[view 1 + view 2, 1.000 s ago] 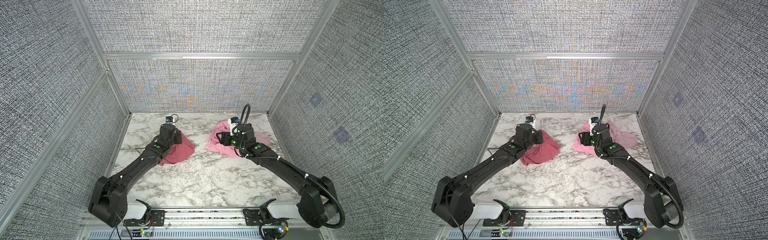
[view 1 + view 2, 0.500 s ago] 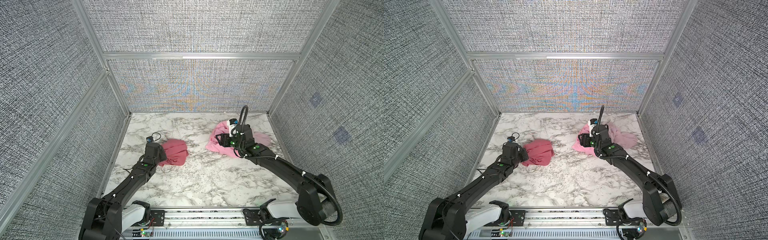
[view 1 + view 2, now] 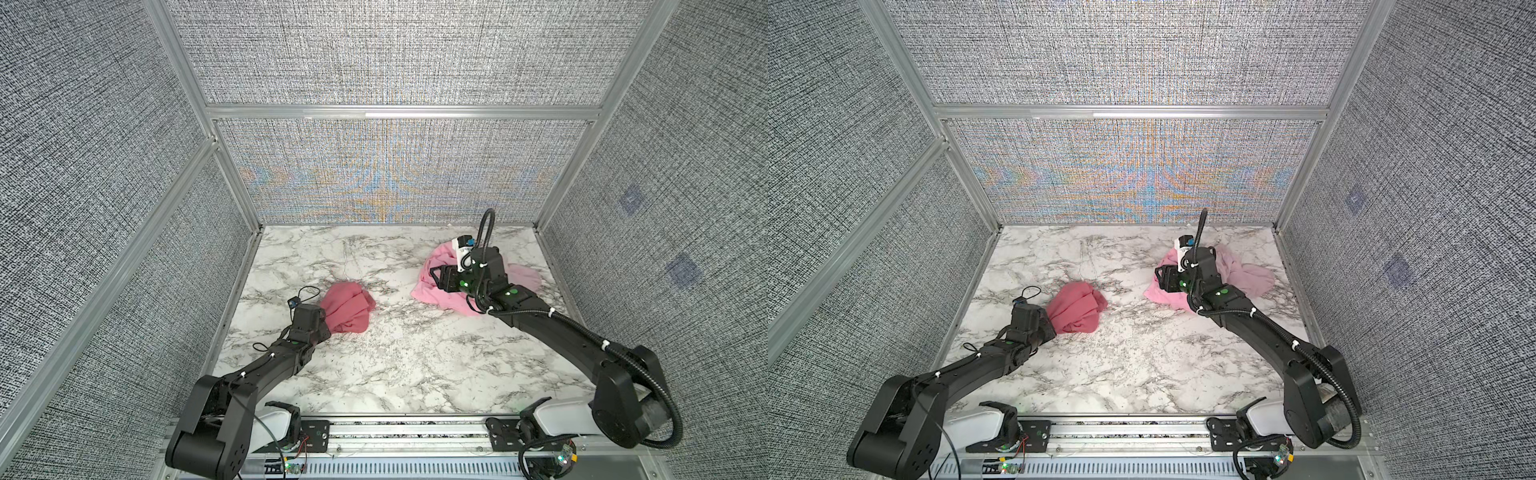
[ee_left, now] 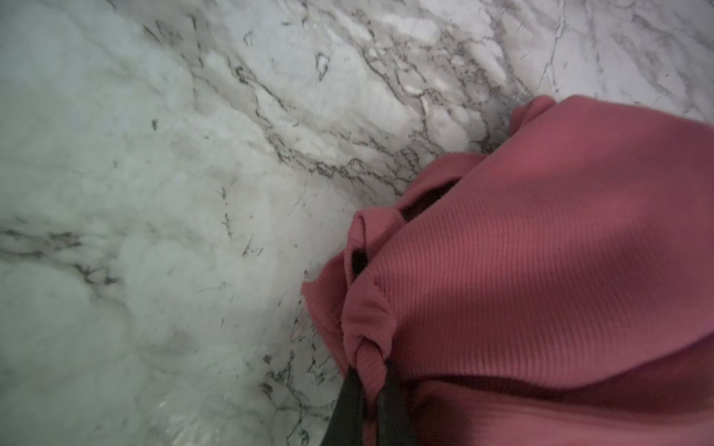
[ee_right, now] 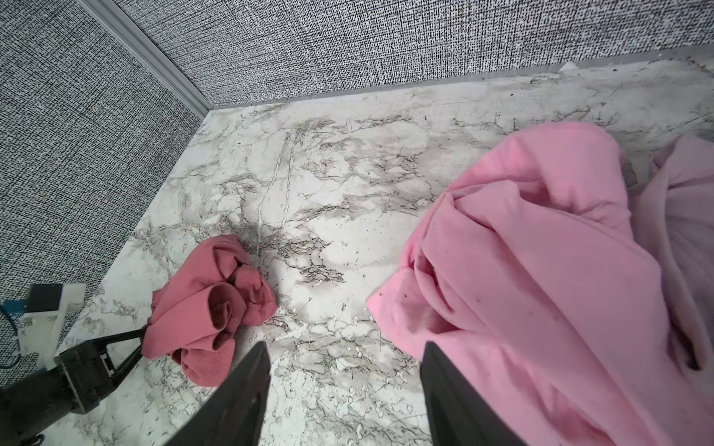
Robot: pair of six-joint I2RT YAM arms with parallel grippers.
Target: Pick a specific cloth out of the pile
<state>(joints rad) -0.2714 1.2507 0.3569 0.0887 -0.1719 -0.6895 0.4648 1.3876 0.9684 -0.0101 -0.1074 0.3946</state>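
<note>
only the wrist view shows left gripper clamped on the cloth; right gripper gapes wide at the pile edge

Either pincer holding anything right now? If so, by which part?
The left pincer is shut on a bunched fold at the edge of the dark rose-red cloth. The right pincer is open at the edge of the pile and holds nothing.

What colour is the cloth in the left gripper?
The cloth is dark rose-red, finely ribbed; clearest in the left wrist view.
</note>
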